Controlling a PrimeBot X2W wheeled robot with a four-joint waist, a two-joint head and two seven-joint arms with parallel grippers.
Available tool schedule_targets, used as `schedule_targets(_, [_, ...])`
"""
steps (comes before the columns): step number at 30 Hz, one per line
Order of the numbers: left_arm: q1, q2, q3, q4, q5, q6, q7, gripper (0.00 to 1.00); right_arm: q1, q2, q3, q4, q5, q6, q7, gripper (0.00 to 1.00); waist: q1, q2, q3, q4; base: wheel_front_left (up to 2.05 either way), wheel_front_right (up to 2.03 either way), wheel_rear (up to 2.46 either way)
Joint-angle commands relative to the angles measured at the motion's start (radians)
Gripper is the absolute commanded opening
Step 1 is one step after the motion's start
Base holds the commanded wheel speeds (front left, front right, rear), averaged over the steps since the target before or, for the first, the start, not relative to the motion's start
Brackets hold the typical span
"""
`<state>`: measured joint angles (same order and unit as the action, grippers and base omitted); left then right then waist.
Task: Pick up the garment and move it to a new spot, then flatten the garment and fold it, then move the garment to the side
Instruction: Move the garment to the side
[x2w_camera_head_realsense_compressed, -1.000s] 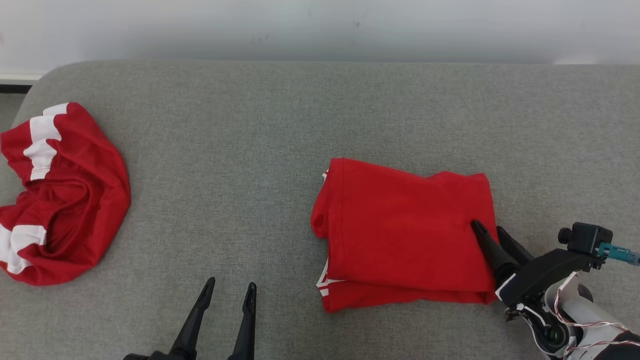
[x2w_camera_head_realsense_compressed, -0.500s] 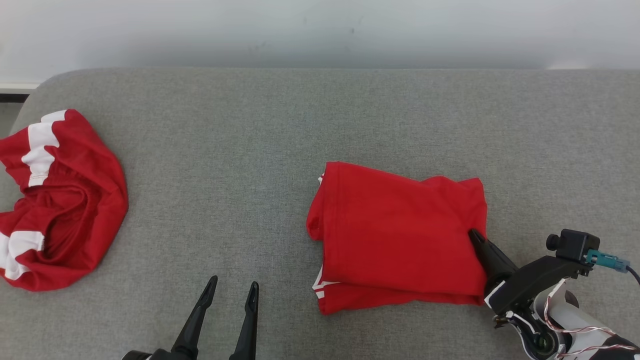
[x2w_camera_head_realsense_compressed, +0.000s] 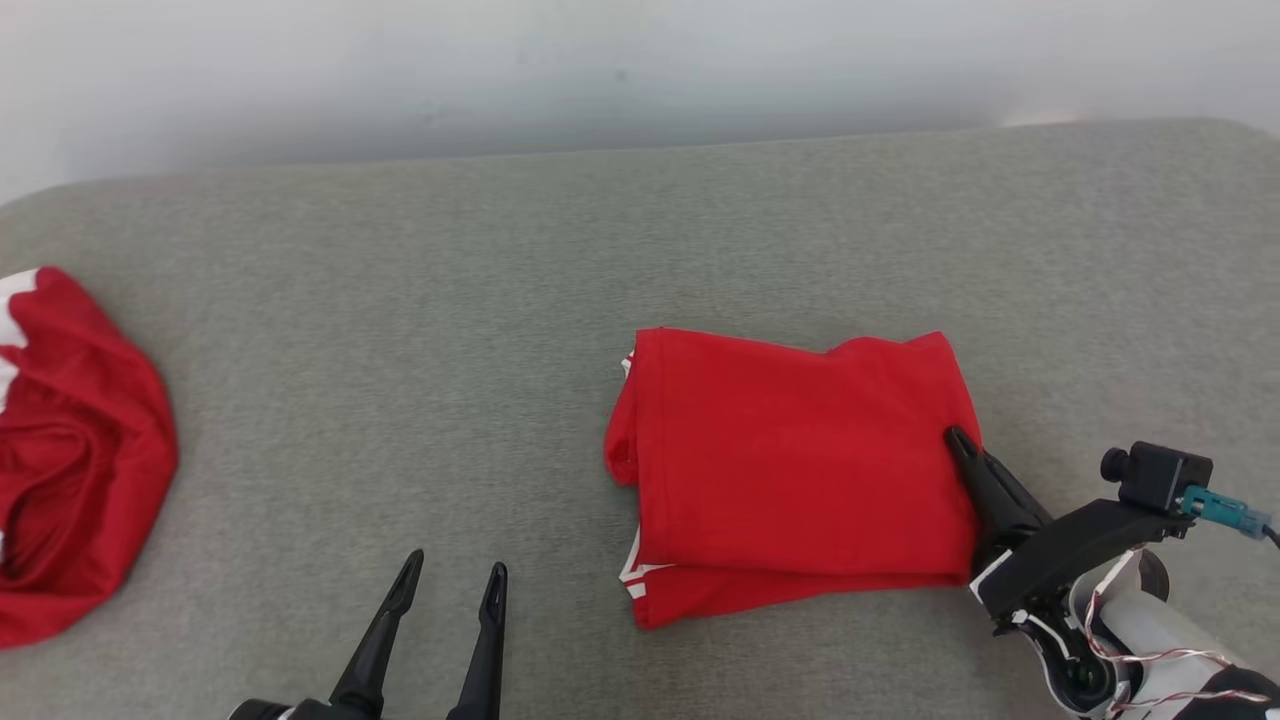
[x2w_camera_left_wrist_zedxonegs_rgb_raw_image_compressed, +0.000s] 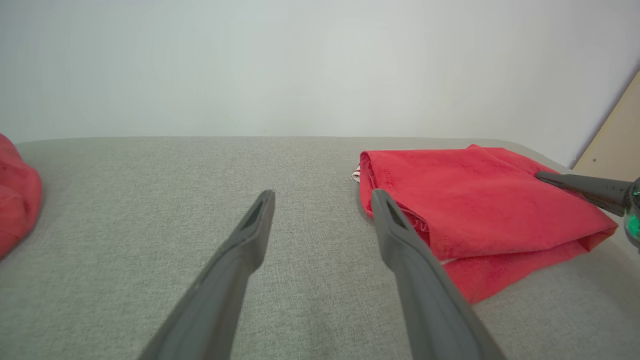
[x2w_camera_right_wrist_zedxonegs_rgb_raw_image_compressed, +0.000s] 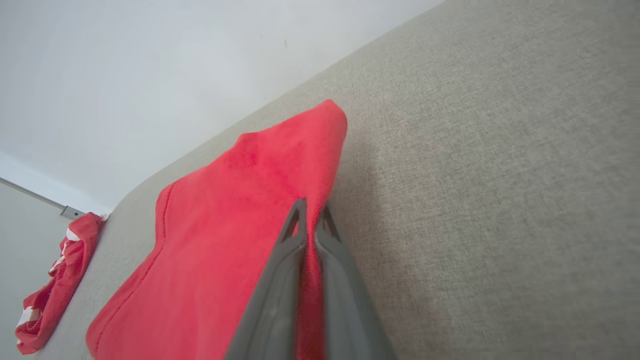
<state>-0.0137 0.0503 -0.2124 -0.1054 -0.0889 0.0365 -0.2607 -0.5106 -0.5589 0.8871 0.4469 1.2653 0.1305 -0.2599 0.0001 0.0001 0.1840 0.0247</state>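
The folded red garment (x2w_camera_head_realsense_compressed: 800, 460) lies flat on the grey upholstered surface (x2w_camera_head_realsense_compressed: 400, 300), right of centre. The right tool (x2w_camera_head_realsense_compressed: 955, 437) is clamped on the garment's right edge, with fabric pinched between its fingers. The left tool (x2w_camera_head_realsense_compressed: 455, 568) hangs with jaws spread, apart from the garment. A crumpled red-and-white garment (x2w_camera_head_realsense_compressed: 70, 460) sits at far left.

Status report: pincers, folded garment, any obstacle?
Right pincer shut on folded garment edge. Left pincer open, holding nothing. Crumpled red garment far left, not blocking.
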Motion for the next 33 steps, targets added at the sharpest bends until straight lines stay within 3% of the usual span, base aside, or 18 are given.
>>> schedule_targets(1, [0.001,0.0,0.003,-0.003,0.004,-0.004,-0.005,1.0,0.019,0.008,-0.02,-0.006,-0.026,0.0,-0.005,0.0,-0.0001,-0.0001,0.003,-0.049,0.0,0.0,0.0])
schedule_targets(17, [-0.021,0.002,0.03,-0.007,0.044,-0.035,-0.005,1.0,0.103,0.094,-0.205,-0.015,-0.238,0.0,-0.005,0.0,-0.0001,-0.0001,0.016,-0.26,0.0,0.0,0.0])
schedule_targets(26, [-0.031,0.008,0.036,-0.004,0.06,-0.055,-0.005,1.0,0.121,0.118,-0.199,-0.025,-0.259,0.0,-0.006,0.0,-0.0001,-0.0001,0.03,-0.369,0.0,0.0,0.0])
schedule_targets(33, [-0.054,0.015,0.032,-0.007,0.074,-0.065,-0.005,1.0,0.08,0.114,-0.176,-0.03,-0.243,0.0,-0.006,0.0,-0.0001,-0.0001,0.063,-0.414,0.0,0.0,0.0])
